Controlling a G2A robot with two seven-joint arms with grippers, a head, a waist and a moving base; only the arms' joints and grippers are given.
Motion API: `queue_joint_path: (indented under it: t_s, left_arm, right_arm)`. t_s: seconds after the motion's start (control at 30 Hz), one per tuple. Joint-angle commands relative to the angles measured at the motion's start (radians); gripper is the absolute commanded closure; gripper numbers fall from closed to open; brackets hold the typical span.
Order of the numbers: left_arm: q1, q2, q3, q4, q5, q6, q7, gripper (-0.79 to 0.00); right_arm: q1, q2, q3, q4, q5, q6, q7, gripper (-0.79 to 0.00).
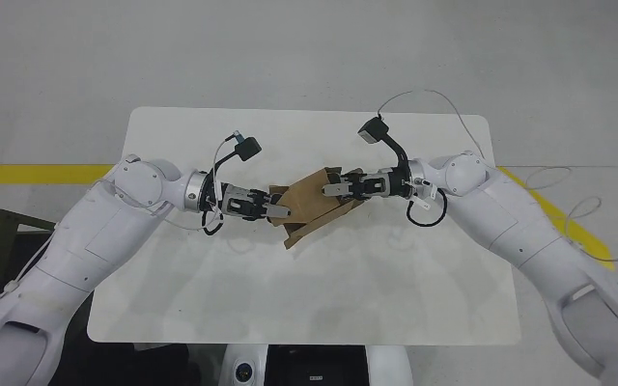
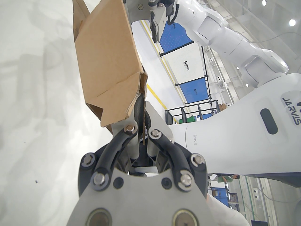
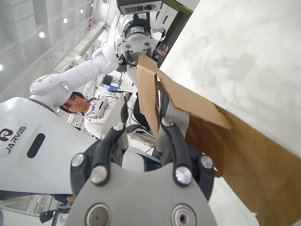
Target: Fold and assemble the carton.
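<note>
Cardboard this thin looks light and bendy, so the carton [image 1: 311, 205], up over the middle of the table [image 1: 386, 289], is best held by its edges: the left gripper [image 1: 279, 209] pinches one end flap, the right gripper [image 1: 330, 190] has its fingers apart at the other.
</note>
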Motion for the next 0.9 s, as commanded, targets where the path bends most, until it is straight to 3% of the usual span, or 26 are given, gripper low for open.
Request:
queue_joint_path:
  t_s: [0.0, 0.13, 0.27, 0.4, 0.57, 0.7, 0.87]
  left_arm:
    - [0.000, 0.000, 0.000, 0.000, 0.000, 0.000, 0.000, 0.000]
    - [0.001, 0.000, 0.001, 0.002, 0.002, 0.001, -0.001, 0.000]
    - [0.001, 0.000, 0.001, 0.002, 0.002, 0.001, -0.001, 0.000]
    - [0.001, 0.000, 0.001, 0.002, 0.002, 0.001, -0.001, 0.000]
    - [0.001, 0.000, 0.001, 0.002, 0.002, 0.001, -0.001, 0.000]
    - [0.023, 0.000, -0.009, -0.026, 0.028, 0.019, 0.034, 0.000]
    - [0.041, 0.001, -0.028, -0.041, 0.039, 0.028, 0.032, 0.000]
  right_arm:
    - [0.000, 0.000, 0.000, 0.000, -0.001, 0.000, 0.000, -0.314]
    - [0.000, 0.000, 0.000, 0.000, -0.001, 0.000, 0.000, -0.431]
    - [0.000, 0.000, 0.000, 0.000, -0.001, 0.000, 0.000, -0.446]
    - [0.000, 0.000, 0.000, 0.000, -0.001, 0.000, 0.000, -0.576]
    - [-0.024, 0.003, 0.026, -0.032, -0.044, 0.026, -0.039, -0.526]
    - [-0.043, 0.007, 0.057, -0.049, -0.057, 0.037, -0.032, -0.385]
    - [-0.063, 0.008, 0.091, -0.060, -0.055, 0.047, 0.001, -0.369]
